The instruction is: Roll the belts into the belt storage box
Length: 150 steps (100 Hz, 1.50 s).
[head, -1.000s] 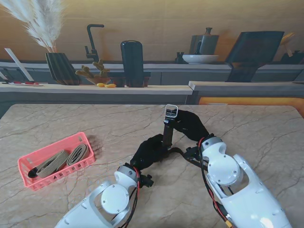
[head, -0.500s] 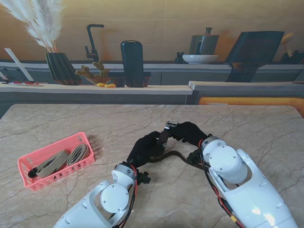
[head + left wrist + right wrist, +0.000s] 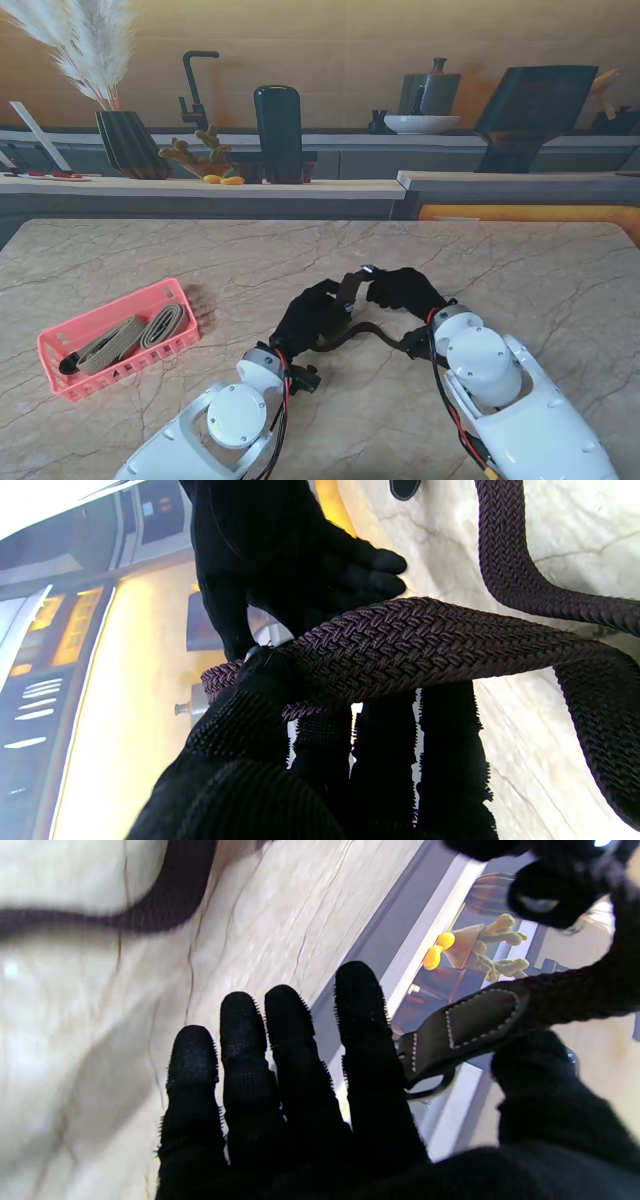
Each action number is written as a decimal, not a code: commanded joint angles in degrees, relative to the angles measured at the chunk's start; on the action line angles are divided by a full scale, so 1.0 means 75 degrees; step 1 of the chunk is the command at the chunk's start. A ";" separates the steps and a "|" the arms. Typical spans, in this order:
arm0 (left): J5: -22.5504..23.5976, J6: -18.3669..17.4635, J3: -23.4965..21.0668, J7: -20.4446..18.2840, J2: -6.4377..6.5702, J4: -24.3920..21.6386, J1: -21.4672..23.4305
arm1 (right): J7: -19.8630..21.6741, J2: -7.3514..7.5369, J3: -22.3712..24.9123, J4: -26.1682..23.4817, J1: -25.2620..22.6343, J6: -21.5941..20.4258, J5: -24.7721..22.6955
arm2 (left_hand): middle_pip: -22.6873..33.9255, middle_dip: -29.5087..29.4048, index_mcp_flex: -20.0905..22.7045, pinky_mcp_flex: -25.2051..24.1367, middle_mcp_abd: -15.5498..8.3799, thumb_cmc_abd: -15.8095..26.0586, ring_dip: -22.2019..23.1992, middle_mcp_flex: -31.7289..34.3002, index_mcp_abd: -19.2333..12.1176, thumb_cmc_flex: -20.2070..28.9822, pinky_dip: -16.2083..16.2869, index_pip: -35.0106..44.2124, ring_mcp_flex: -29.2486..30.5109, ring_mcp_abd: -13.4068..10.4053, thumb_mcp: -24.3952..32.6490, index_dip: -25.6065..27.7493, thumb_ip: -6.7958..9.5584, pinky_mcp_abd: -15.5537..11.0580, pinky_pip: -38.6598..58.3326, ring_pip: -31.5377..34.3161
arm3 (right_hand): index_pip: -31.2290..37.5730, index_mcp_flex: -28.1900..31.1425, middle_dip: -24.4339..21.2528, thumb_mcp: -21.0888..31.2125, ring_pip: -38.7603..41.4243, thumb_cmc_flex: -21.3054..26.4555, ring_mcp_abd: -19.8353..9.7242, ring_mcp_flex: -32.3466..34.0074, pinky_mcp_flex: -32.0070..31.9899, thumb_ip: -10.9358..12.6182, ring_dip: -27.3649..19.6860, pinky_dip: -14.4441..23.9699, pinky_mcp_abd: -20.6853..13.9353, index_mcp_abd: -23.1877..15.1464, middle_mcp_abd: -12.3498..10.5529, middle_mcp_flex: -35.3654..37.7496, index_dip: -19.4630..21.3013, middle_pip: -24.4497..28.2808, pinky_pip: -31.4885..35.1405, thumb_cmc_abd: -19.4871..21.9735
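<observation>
Frame center: left hand [image 3: 308, 318] and right hand [image 3: 405, 288] face each other, fingers clamped on dark belt [image 3: 349, 288].

A dark purple-brown woven braid is shown by the belt [image 3: 425, 640] held between the black-gloved left hand [image 3: 312, 318] and right hand [image 3: 405, 290]; its leather end [image 3: 470, 1027], by the right fingers, is dark brown with pale stitching.
</observation>
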 commanded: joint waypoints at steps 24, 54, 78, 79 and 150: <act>-0.0215 0.0032 0.0018 -0.0109 0.0000 -0.0097 0.0075 | 0.2172 0.0175 0.0077 0.0381 0.0560 0.0714 0.1460 | 0.0251 0.0148 0.0095 -0.0186 -0.0094 0.0291 0.0225 0.0139 -0.0762 0.0616 0.0202 0.0799 0.0020 -0.0139 0.0085 0.0279 -0.0007 0.0062 -0.0055 -0.0064 | -0.0849 -0.0890 -0.0039 -0.0624 -0.0108 -0.1215 0.0154 -0.0242 -0.0214 0.0270 0.0165 0.0254 0.0096 0.0023 0.0412 -0.0488 0.0045 -0.0412 0.0094 0.0836; 0.0017 0.0105 -0.0230 0.0288 -0.0032 -0.0211 0.0184 | 0.3414 0.0480 0.0247 0.0479 0.0553 0.0374 0.1595 | 0.0195 0.0242 0.0047 -0.0231 -0.0116 0.0331 0.0252 0.0094 -0.0778 0.0616 0.0266 0.0712 -0.0035 -0.0151 0.0068 0.0421 0.0004 0.0041 -0.0114 -0.0121 | 0.0384 -0.0466 0.0549 -0.0446 0.0402 -0.1547 0.0397 0.0381 0.0134 0.0203 0.0574 0.0790 0.0204 -0.0130 0.0498 0.0104 0.1732 0.0409 0.0285 0.0869; 0.0177 0.0106 -0.0385 0.0483 -0.0031 -0.0307 0.0279 | 0.3506 0.0558 0.0338 0.0411 0.0321 -0.0481 0.1375 | 0.0180 0.0268 0.0030 -0.0239 -0.0126 0.0353 0.0258 0.0067 -0.0802 0.0616 0.0296 0.0682 -0.0052 -0.0168 0.0044 0.0467 0.0004 0.0017 -0.0139 -0.0136 | 0.0319 -0.0526 0.0595 0.0088 0.0521 -0.0887 0.0274 0.0562 0.0182 0.0251 0.0581 0.0708 0.0104 -0.0263 0.0396 0.0136 0.1971 0.0557 0.0380 -0.0094; 0.0187 0.0107 -0.0387 0.0487 -0.0031 -0.0304 0.0278 | 0.3427 0.0549 0.0341 0.0396 0.0296 -0.0548 0.1350 | 0.0184 0.0271 0.0032 -0.0242 -0.0139 0.0351 0.0259 0.0074 -0.0799 0.0616 0.0297 0.0684 -0.0051 -0.0172 0.0041 0.0471 0.0003 0.0016 -0.0140 -0.0135 | 0.0154 -0.0591 0.0562 0.0143 0.0517 -0.0838 0.0228 0.0557 0.0188 0.0260 0.0572 0.0694 0.0082 -0.0283 0.0364 0.0093 0.1859 0.0515 0.0382 -0.0152; 0.0953 0.0067 0.0074 0.0556 -0.0061 0.0308 -0.0174 | -0.1861 -0.0077 -0.0439 0.0588 -0.0283 -0.3650 -0.2879 | 0.0238 0.0281 -0.0089 -0.0443 -0.0131 0.0451 0.0245 -0.0104 -0.0793 0.0616 0.0369 0.0678 -0.0258 -0.0132 -0.0005 0.0445 0.0026 -0.0009 -0.0087 -0.0074 | -0.1435 -0.3890 -0.0297 0.2231 -0.1063 0.0504 -0.0909 0.0456 0.0827 0.0193 -0.0521 -0.0255 -0.0590 -0.0132 -0.0487 -0.2537 -0.0656 -0.0553 -0.0262 -0.3345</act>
